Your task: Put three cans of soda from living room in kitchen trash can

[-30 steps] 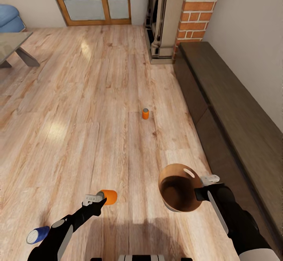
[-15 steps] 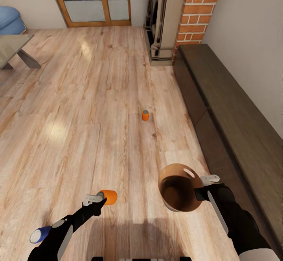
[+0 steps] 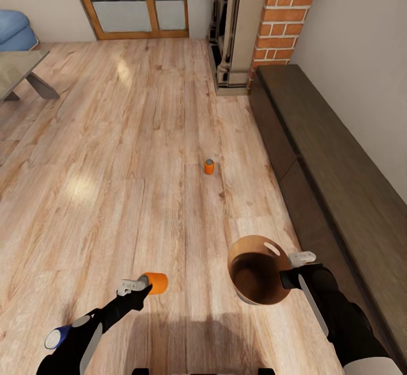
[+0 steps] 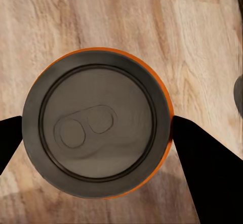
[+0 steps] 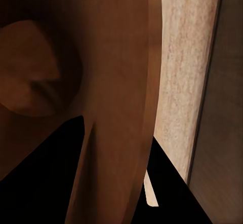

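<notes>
Sensibly, the left tool [image 3: 142, 285], pinching a bright orange drink can with a silver top [image 3: 155, 283] from both sides, should swing it across over the brown-lined round bin [image 3: 257, 270] gripped at the rim by the right tool [image 3: 295, 270], and let go only once it is over the opening. In the head view the bin sits lower right and the held can lower left, well apart. A second orange can [image 3: 209, 166] stands upright on the pale wood floor [image 3: 113, 154] at centre, and a dark blue can [image 3: 57, 336] shows at bottom left.
</notes>
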Controlling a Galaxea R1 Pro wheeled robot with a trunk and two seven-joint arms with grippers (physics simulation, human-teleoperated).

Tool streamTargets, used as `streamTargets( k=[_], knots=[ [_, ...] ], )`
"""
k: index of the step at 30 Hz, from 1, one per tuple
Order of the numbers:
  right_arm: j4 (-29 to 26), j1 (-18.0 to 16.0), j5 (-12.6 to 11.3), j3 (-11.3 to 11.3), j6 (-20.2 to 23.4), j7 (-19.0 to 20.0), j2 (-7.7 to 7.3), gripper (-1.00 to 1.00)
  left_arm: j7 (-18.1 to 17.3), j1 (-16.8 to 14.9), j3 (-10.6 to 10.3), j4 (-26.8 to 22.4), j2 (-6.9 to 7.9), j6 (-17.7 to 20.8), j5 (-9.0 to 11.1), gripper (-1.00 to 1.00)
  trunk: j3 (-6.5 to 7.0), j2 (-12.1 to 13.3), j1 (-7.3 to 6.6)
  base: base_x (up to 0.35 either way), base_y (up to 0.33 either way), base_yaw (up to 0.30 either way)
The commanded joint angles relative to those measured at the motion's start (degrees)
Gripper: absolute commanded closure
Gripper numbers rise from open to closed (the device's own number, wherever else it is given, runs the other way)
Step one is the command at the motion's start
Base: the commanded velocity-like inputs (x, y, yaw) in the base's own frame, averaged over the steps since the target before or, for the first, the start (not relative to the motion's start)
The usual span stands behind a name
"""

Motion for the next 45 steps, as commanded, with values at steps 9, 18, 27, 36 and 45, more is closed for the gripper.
streamTargets(
  k=[9,18,27,36,45],
  knots=[
    [2.5,-0.1,-0.7,0.2,-0.5,0.0,0.00,1.00,-19.7,0.0,1.6,-0.8,2.64,6.1,0.2,1.00,0.00,0.0,0.00,0.000,0.000,0.000],
    [7.3,-0.2,-0.6,0.3,-3.8,0.0,1.02,1.00,-31.9,0.0,5.8,-6.8,3.74,13.9,0.2,1.00,0.00,0.0,0.00,0.000,0.000,0.000],
    [10.4,-0.5,-0.6,0.3,-6.6,0.0,1.40,1.00,-41.5,0.0,5.7,-7.6,3.74,19.2,0.2,1.00,0.00,0.0,0.00,0.000,0.000,0.000],
    [14.0,-0.9,-0.6,0.3,-9.2,-0.1,2.44,1.00,-50.3,0.0,5.6,-8.7,3.54,23.4,0.3,1.00,0.00,0.0,0.00,0.000,0.000,0.000],
    [18.4,-2.3,-0.6,0.3,-11.2,-0.2,3.65,1.00,-53.5,0.0,5.5,-8.8,2.95,25.3,0.4,1.00,0.00,0.0,0.00,0.000,0.000,0.000]
  ],
)
